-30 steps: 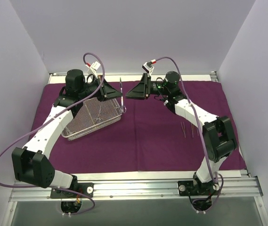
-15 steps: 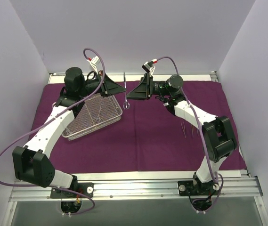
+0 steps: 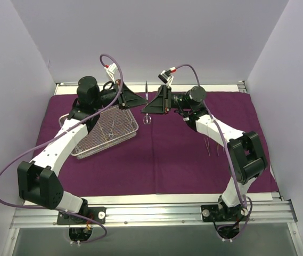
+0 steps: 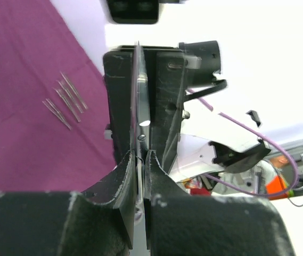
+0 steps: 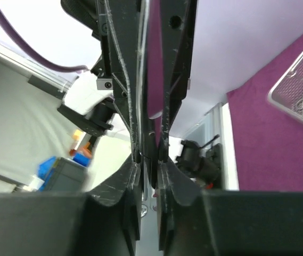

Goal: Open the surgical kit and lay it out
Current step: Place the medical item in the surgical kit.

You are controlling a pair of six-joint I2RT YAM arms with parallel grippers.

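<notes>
The magenta-purple cloth [image 3: 183,160] lies spread flat. The wire-mesh tray [image 3: 95,140] sits on its left part with slim instruments [image 3: 108,130] inside. My left gripper [image 3: 136,100] is shut on a scissor-like instrument [image 3: 147,109] and holds it upright above the cloth, ring handles down. In the left wrist view the gripper [image 4: 141,154] pinches it edge-on [image 4: 139,106]. My right gripper [image 3: 152,105] meets it from the right. In its own view the right gripper [image 5: 150,157] has jaws either side of the instrument, with a narrow gap left. Several tweezers [image 3: 215,146] lie on the cloth at right.
White walls close in the back and both sides. A metal rail [image 3: 151,213] runs along the near edge by the arm bases. The tray shows at the right of the right wrist view [image 5: 300,90]. The laid-out tweezers also show in the left wrist view [image 4: 66,101].
My left gripper has carried the instrument to the right, from over the tray's far corner to the middle. The right gripper has stayed about where it was and now brackets it.
</notes>
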